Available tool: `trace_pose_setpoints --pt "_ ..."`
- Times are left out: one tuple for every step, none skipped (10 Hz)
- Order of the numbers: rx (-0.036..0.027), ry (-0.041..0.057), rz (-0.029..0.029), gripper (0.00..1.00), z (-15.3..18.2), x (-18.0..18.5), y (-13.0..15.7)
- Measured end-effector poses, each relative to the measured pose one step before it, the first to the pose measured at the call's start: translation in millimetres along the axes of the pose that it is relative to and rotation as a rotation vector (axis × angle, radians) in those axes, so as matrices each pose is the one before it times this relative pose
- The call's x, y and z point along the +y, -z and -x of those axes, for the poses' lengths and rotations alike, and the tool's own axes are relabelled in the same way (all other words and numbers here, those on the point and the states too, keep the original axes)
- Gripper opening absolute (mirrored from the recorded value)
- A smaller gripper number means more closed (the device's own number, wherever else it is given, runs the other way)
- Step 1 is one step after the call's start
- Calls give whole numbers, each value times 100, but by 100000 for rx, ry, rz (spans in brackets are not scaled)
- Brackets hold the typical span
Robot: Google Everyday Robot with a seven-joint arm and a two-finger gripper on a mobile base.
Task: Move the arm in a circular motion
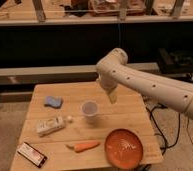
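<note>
The arm (pixel 155 87) reaches in from the right and bends down at its joint. Its gripper (pixel 111 95) hangs over the table (pixel 132 117), just right of the cup (pixel 90 111). A carrot (pixel 85 146) and a bowl (pixel 124 147) lie nearer.

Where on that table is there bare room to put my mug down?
Best: the bare table between cup and bowl, under the arm, though the claw hangs over it near the cup. A smaller gap lies between packet and carrot. Crowded: around the sponge and bottle.

The thick cream-white arm (pixel 150 86) is cut off at the right edge; its yellowish tool (pixel 111 95) is held above the wooden surface (pixel 75 97).
</note>
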Motion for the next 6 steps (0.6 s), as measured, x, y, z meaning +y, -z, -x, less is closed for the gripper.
trace_pose_setpoints --pt "-176 -1254 -300 80 -2056 -1024 37" --pt "505 -2117 -122 80 -2250 -181 135" --pt "854 -1885 124 80 -1697 215 218" --pt "2067 -3660 1136 80 -2687 1027 460" --pt "1633 -2361 1091 80 -1617 869 243" --pt "1676 -2553 1398 80 -1578 1032 85"
